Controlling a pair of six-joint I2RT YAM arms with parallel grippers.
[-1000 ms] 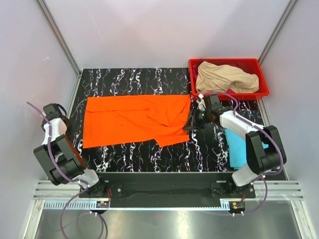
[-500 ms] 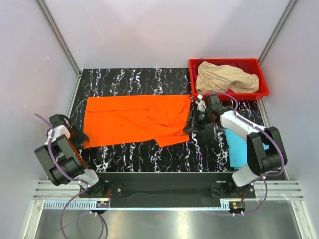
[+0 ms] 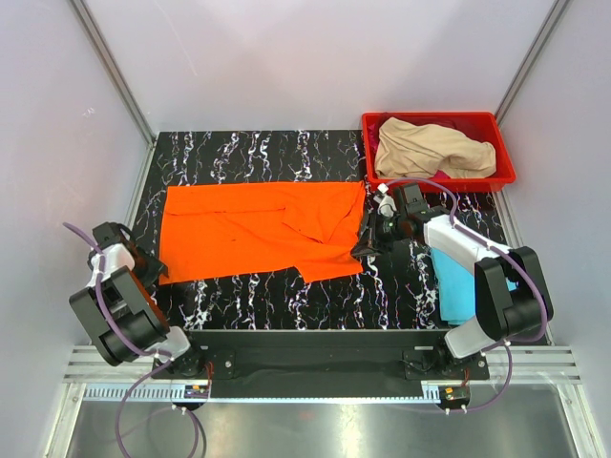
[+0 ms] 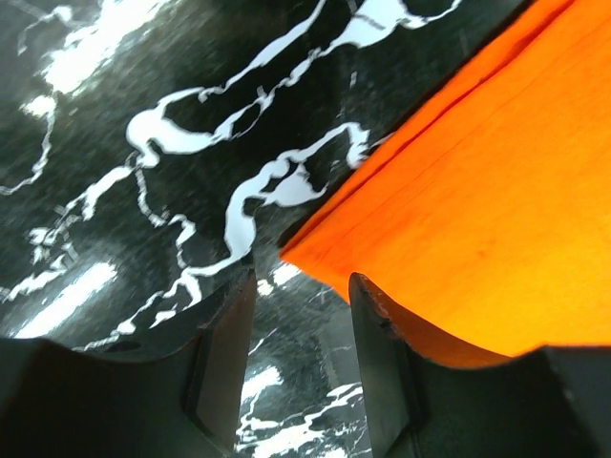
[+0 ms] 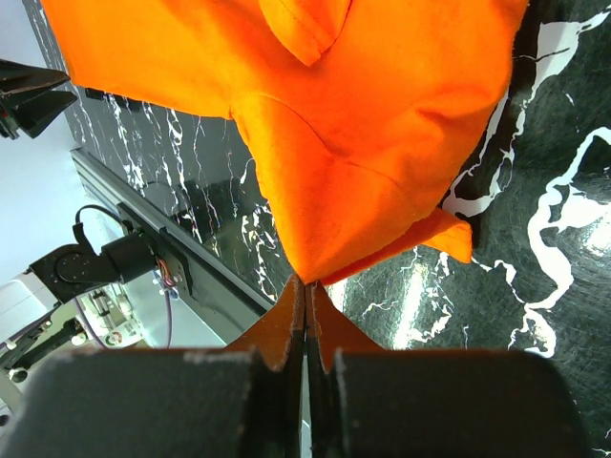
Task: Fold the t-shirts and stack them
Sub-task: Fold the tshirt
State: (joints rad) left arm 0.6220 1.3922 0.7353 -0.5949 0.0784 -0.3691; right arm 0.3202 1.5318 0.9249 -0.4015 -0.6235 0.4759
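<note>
Matt cloth: orange t-shirt [image 3: 258, 229] (fine weave, soft creases), beige t-shirt [image 3: 430, 148] (crumpled), light blue t-shirt [image 3: 456, 296] (smooth). Glossy: table [image 3: 239, 157], black w/ white marble-look veins, refl. light. Smooth plastic, slight sheen: red bin [image 3: 439, 117]. Brushed metal: rail [image 3: 563, 361] at near edge. Matt white: walls [image 3: 315, 57].

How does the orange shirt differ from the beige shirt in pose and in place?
The orange shirt lies spread mostly flat; the beige shirt sits crumpled in a heap. The orange shirt is on the table, the beige shirt inside the red bin. The right tool pinches the orange shirt's edge; no tool touches the beige shirt. Both are soft, plain-coloured cloth.
</note>
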